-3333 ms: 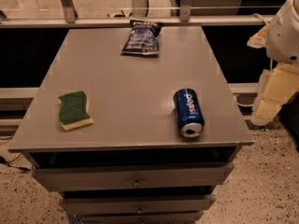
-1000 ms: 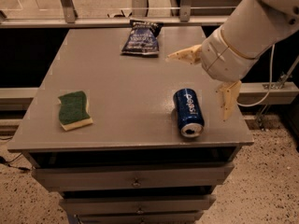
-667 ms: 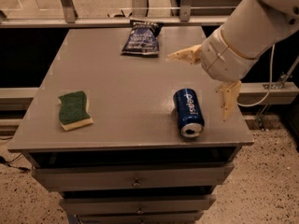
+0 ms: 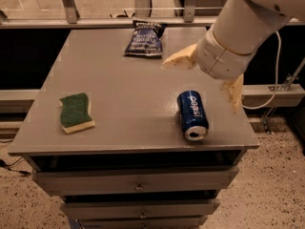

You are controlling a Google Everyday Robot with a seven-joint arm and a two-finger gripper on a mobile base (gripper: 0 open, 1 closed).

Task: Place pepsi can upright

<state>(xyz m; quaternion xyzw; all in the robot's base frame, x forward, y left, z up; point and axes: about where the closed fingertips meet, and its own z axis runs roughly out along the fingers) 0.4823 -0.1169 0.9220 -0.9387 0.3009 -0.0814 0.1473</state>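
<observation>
- While the pepsi can (image 4: 192, 114) lies on its side on the grey worktop (image 4: 124, 85), we see its silver top turned toward the front edge and its white lettering facing up.
- We find the can in the right front part of the worktop, near both the right edge and the front edge, touching nothing else.
- We see the end effector (image 4: 200, 87) hanging over the right side of the worktop, behind and above the can, at the end of a thick white arm that comes in from the upper right.
- Its two pale fingers (image 4: 180, 58) are spread wide apart and hold nothing; one points left toward the middle of the worktop, the other points down just to the right of the can.
- We note a crinkled dark blue snack bag (image 4: 144, 38) lying flat at the back edge, well apart from the can.
- A green and yellow sponge (image 4: 75, 111) lies in the left front part, also well apart from the can.
- Under the worktop we see drawers (image 4: 138, 180) stacked one below another.
</observation>
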